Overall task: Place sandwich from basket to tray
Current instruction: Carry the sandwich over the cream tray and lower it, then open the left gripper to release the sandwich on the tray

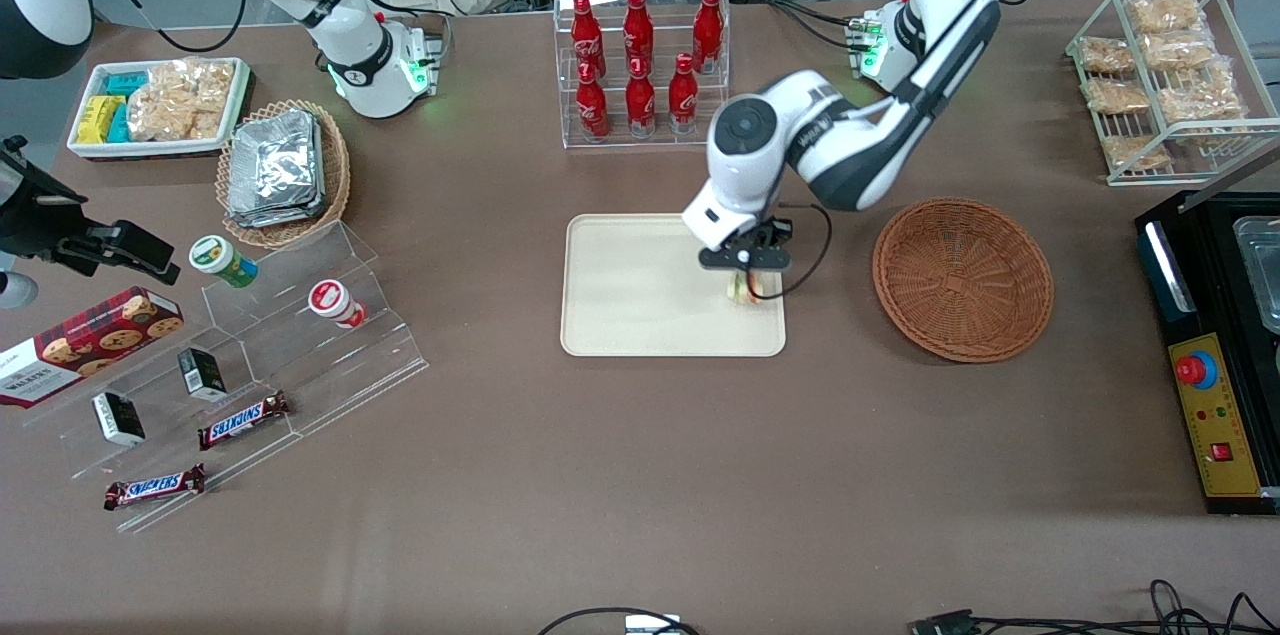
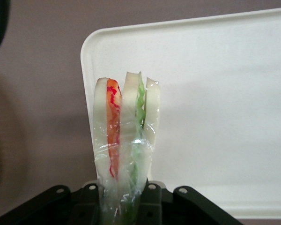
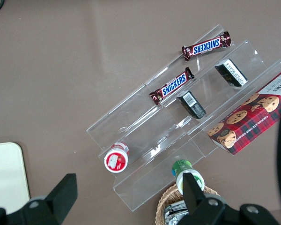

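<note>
My left gripper [image 1: 745, 283] hangs over the cream tray [image 1: 620, 315], near its edge toward the basket. It is shut on the sandwich [image 1: 741, 290], a plastic-wrapped wedge of pale bread with red and green filling. In the left wrist view the sandwich [image 2: 126, 136] stands upright between the black fingers [image 2: 152, 201], just above the tray's corner [image 2: 215, 93]. I cannot tell whether it touches the tray. The reddish-brown wicker basket [image 1: 962, 277] sits empty beside the tray, toward the working arm's end of the table.
A clear rack of red bottles [image 1: 640, 65] stands farther from the front camera than the tray. A tan basket of foil packets [image 1: 283, 170] and an acrylic stand with snacks [image 1: 250, 355] lie toward the parked arm's end. A wire rack [image 1: 1165, 80] and a black control box [image 1: 1215, 345] lie toward the working arm's end.
</note>
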Tool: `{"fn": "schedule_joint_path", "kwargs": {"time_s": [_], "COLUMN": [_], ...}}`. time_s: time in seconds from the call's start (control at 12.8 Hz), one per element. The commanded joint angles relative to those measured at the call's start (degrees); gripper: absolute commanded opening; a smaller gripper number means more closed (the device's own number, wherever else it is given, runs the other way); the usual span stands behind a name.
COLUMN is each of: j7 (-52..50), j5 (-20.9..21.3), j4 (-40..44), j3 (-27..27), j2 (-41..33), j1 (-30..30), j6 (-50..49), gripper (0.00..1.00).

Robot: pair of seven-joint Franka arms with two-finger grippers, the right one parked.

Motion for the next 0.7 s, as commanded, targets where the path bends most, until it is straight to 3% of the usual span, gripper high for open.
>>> {"fn": "schedule_joint_path", "kwargs": {"time_s": [0.0, 0.39, 0.47, 0.55, 0.62], "j7": [0.28, -0.60, -0.60, -0.69, -0.69], "j5": [1.19, 4.09, 4.09, 4.09, 4.09], "j4": [-0.06, 0.20, 0.29, 0.47, 0.47], "j3": [1.53, 2.68, 2.76, 2.76, 2.85], "j2": [3.43, 7.22, 7.40, 7.75, 7.84], "j1": [0.30, 0.13, 0.04, 0.04, 0.13], "j6": [4.99, 7.74, 7.83, 7.83, 7.83], "gripper": [0.00, 0.00, 0.09, 0.58, 1.00]}}
